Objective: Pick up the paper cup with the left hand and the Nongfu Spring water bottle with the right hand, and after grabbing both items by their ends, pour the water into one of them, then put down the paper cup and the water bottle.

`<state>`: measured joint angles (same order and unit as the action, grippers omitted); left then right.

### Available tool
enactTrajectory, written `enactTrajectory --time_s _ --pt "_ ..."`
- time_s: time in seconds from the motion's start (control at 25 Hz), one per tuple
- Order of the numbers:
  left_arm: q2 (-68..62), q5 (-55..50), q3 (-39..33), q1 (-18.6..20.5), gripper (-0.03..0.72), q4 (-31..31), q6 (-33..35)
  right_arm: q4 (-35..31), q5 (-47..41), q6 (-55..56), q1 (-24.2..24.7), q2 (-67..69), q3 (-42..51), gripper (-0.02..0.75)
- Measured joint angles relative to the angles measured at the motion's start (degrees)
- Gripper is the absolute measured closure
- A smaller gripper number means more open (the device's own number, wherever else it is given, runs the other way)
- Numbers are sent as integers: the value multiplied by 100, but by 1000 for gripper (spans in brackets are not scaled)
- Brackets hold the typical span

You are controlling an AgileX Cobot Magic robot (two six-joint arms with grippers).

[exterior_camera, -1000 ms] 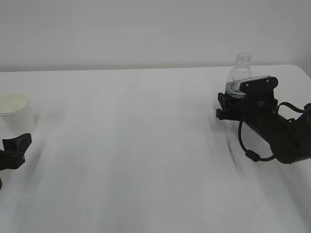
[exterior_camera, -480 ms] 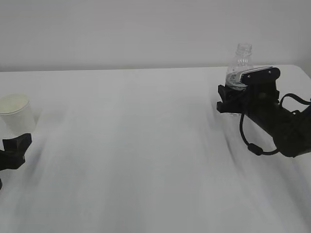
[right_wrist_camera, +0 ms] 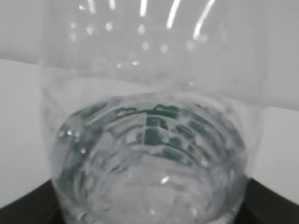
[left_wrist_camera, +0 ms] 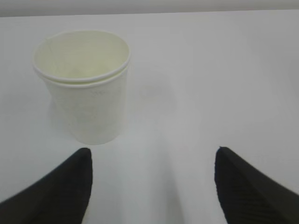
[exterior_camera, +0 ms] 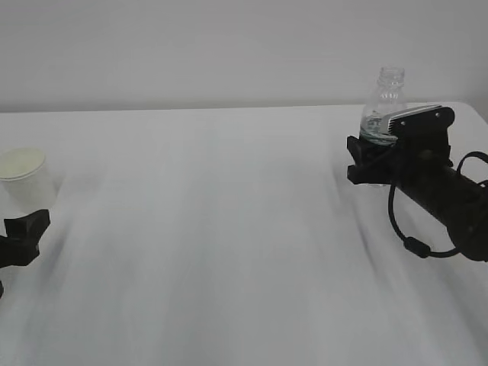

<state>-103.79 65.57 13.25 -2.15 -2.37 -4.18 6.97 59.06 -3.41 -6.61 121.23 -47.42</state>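
right claw (exterior_camera: 371,162) clamped on Nongfu Spring water bottle (exterior_camera: 383,107) | upright, neck up | left claw (left_wrist_camera: 152,179) agape

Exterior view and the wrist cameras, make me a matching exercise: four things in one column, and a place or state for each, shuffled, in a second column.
Column one:
1. paper cup
2. water bottle
3. left gripper
4. right gripper

Column two:
A. closed around a clear bottle's lower part
B. open, short of the cup
C. upright, uncapped, at the table's far right
D. white, standing free, with nothing seen inside

Pairs: 1-D, 2-C, 3-B, 4-A
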Motion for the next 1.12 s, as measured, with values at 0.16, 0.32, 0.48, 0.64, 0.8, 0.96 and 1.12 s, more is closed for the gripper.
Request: enactTrajectory --time_s 0.16,0.32,0.48,0.64,0.8,0.96,1.12 --pt "0 0 0 0 101 0 0 0 245 0 0 -109 334 262" --pt "0 0 0 0 101 0 0 0 389 0 0 -266 693 262" --pt "0 0 0 0 101 -33 0 0 411 0 0 -395 1031 262" --pt "0 0 0 0 101 -54 -9 0 423 0 0 -562 1283 262" --pt "0 0 0 0 101 -76 -9 22 434 0 0 -787 1491 262" --pt "0 0 0 0 101 -83 -9 87 457 -2 0 -980 1651 262" --pt "0 0 0 0 101 -83 -9 274 457 -2 0 -1125 1752 262"
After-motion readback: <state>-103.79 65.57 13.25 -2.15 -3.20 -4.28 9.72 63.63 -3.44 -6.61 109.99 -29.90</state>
